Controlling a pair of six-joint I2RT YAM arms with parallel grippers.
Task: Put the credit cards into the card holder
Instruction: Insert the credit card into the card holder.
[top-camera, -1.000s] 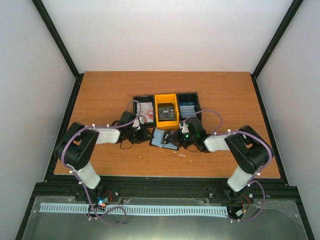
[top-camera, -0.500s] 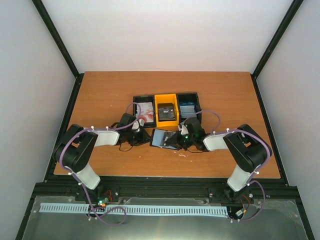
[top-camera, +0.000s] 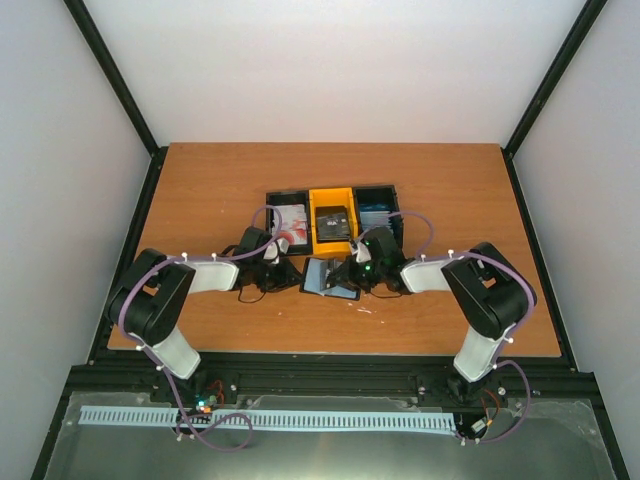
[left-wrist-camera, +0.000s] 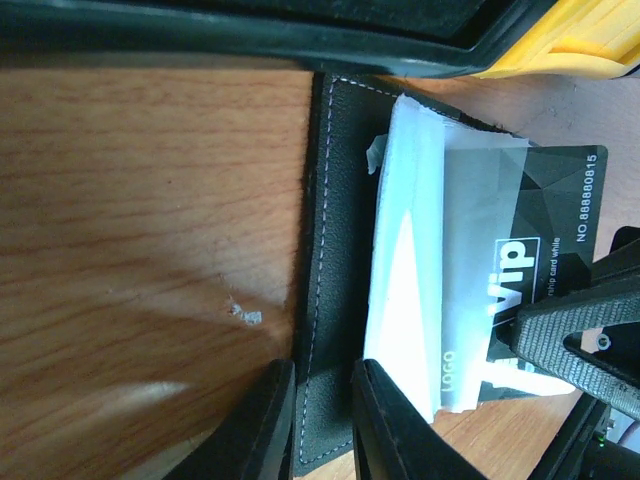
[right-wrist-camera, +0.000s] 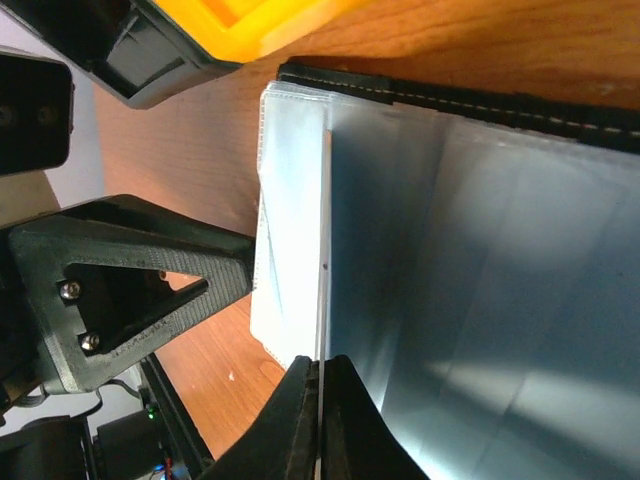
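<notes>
- Evidently the left end effector (left-wrist-camera: 322, 385) was part open around one edge of the card holder (left-wrist-camera: 335, 200), which looked soft and floppy.
- Right end effector (right-wrist-camera: 322, 385) pinched the dark grey card (left-wrist-camera: 545, 190) by its rim; thin, stiff, slippery, I judged.

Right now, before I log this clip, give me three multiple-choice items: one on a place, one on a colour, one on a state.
1. Where is the card holder?
A) open on the table, just in front of the bins
B) inside a bin
C) lifted high above the table

2. What colour is the middle bin of the three?
A) red
B) green
C) yellow

3. What is the right gripper doing?
A) standing wide open
B) shut on the dark grey card
C) holding a bin

Key:
1 A, the top view shows it lying open on the wood.
2 C, its walls are plainly yellow.
3 B, its fingers pinch the card's thin edge at the holder's pocket.
</notes>
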